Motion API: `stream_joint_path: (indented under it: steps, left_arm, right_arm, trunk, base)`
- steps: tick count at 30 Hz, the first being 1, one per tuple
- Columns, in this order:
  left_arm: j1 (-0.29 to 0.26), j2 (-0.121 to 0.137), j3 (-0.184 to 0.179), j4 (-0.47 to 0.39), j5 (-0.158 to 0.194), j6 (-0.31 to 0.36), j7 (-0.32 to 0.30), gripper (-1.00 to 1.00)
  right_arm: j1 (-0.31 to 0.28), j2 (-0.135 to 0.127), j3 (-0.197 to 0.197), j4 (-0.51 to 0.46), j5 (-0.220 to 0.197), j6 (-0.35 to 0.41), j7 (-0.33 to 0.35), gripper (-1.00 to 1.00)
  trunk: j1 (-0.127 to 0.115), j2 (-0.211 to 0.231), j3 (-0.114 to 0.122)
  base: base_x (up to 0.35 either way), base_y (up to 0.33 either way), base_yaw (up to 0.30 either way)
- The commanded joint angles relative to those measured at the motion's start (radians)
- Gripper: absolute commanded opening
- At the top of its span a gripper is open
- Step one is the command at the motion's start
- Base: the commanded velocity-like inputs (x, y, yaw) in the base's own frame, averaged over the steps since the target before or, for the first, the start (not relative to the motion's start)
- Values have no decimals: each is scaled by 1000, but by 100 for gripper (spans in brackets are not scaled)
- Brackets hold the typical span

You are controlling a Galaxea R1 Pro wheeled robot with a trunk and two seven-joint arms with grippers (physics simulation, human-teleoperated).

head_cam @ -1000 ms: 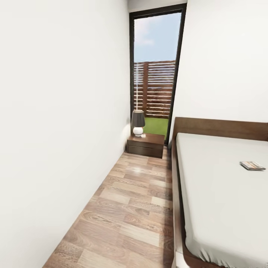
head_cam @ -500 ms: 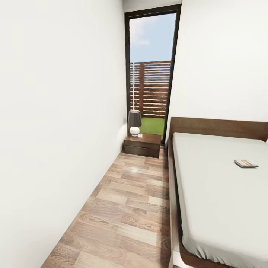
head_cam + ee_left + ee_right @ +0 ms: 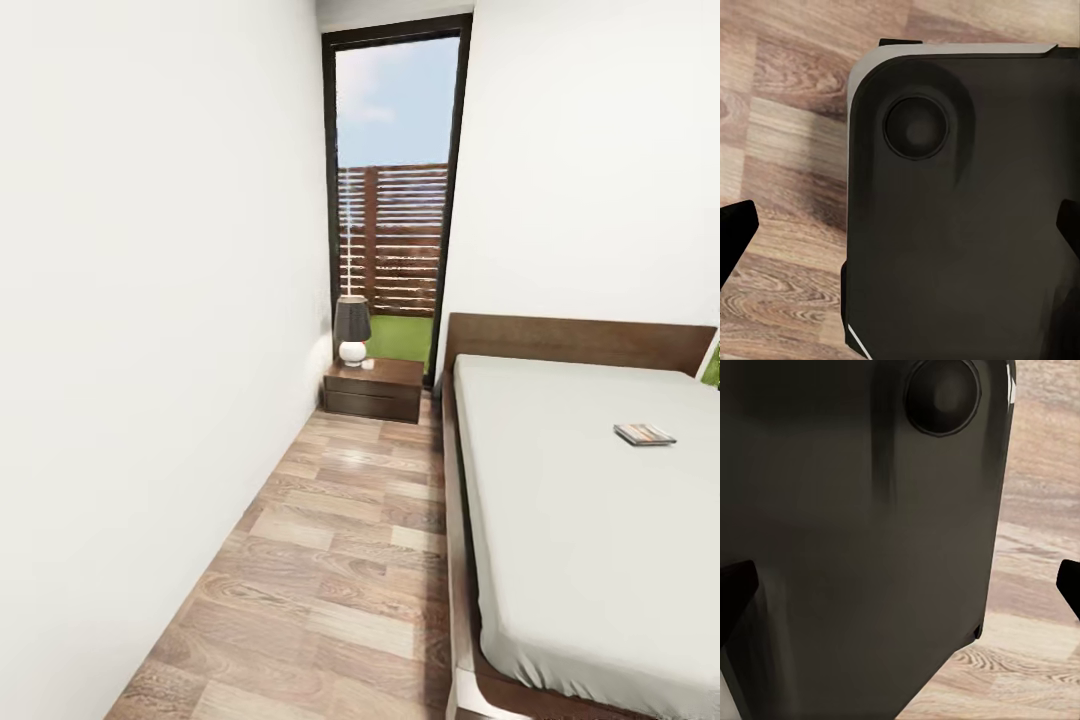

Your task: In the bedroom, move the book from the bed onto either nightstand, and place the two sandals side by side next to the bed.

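The whole view has slid leftward: the camera moved, not the furniture. The bed (image 3: 580,520) fills the right; the nightstand (image 3: 373,389) stands beside its headboard; the book (image 3: 644,434) lies mid-mattress. Roll closer before reaching. Both grippers (image 3: 900,232) (image 3: 900,592) gape, empty.

Book (image 3: 644,434) cover perhaps too small

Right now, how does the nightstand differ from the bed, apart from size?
The nightstand is a small dark wooden box against the far wall; the bed is long and runs toward the camera. The nightstand carries a lamp standing upright; the bed carries the book lying flat. The nightstand's top is glossy wood, while the bed's top is a plain off-white mattress. Both stand on the wood-plank floor and have dark brown wood.
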Motion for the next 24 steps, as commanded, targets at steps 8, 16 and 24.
stream_joint_path:
  steps: [8, 16, 24]
  left_arm:
    - [0, 0, 0, 0, 6, -3, 0, 100]
    - [0, 0, 0, 0, 6, -3, 0, 100]
    - [0, 0, 0, 0, 6, -3, 0, 100]
  right_arm:
    - [0, 0, 1, 0, 1, 0, -1, 100]
    - [0, 0, 1, 0, 1, 0, 0, 100]
    - [0, 0, 1, 0, 0, 0, 0, 100]
  trunk:
    - [0, 0, -1]
    - [0, 0, -1]
    - [0, 0, -1]
  base:
    - [0, 0, -86]
    - [0, 0, -86]
    - [0, 0, -86]
